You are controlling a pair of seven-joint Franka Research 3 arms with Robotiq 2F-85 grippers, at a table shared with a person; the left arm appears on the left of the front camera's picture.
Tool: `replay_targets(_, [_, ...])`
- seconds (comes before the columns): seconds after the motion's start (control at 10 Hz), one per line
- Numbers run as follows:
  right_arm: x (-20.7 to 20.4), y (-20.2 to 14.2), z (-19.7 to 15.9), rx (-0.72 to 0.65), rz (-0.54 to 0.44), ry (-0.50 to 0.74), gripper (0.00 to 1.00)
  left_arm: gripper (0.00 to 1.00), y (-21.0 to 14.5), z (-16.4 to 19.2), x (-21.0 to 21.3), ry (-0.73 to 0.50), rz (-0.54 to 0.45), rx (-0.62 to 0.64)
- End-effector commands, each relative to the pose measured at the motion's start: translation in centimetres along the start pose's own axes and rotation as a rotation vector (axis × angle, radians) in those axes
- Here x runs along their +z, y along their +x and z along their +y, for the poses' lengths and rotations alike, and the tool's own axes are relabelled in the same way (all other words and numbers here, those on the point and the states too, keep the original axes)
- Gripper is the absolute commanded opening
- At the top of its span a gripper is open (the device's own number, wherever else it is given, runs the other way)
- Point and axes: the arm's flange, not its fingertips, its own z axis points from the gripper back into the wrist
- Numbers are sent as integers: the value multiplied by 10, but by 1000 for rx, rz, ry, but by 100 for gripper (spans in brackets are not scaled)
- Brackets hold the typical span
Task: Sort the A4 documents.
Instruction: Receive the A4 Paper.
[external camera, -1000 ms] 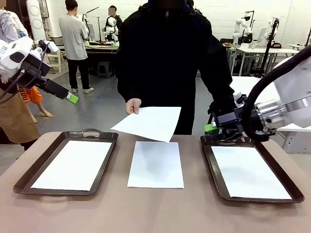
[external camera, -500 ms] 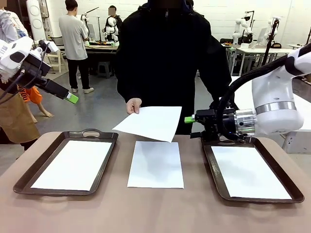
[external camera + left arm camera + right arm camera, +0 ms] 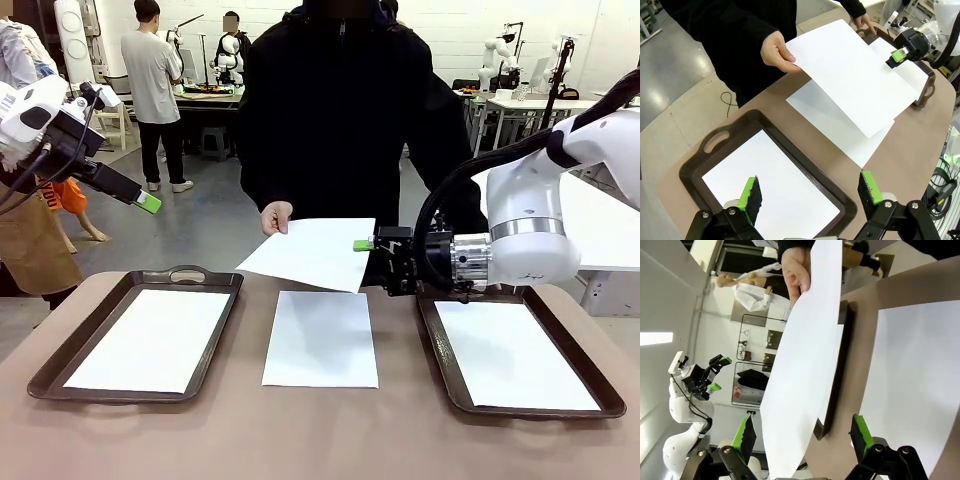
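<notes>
White hand-held sheet (image 3: 800, 370) between spread right tool (image 3: 802, 429) fingers (image 3: 860, 436)

Right arm (image 3: 545, 225) white, silver wrist band (image 3: 470, 262); claw (image 3: 802, 426) black, green pads (image 3: 860, 433).

On the tan table (image 3: 320, 440), the left dark brown rectangular tray (image 3: 85, 340) holds one white paper sheet (image 3: 150, 340), the right dark brown tray (image 3: 447, 360) another white sheet (image 3: 515, 355). Between them the middle white sheet (image 3: 320, 340) lies on the table. Above its far edge the person's hand (image 3: 275, 217) holds the raised white sheet (image 3: 310, 252); the right gripper (image 3: 364, 247) is just beside its right edge.
</notes>
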Motion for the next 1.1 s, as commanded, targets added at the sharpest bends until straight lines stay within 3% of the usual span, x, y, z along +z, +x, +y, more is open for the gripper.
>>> replay_targets(0.0, [-12,11,-2,-39,-12,60,100,100,-1,0,0,4,4,-8])
replay_targets(0.5, [-20,31,-6,-141,-112,161,100,100,-1,0,0,4,4,-8])
replay_targets(1.0, [-21,26,-13,-183,-87,193,100,100,-1,0,0,4,4,-8])
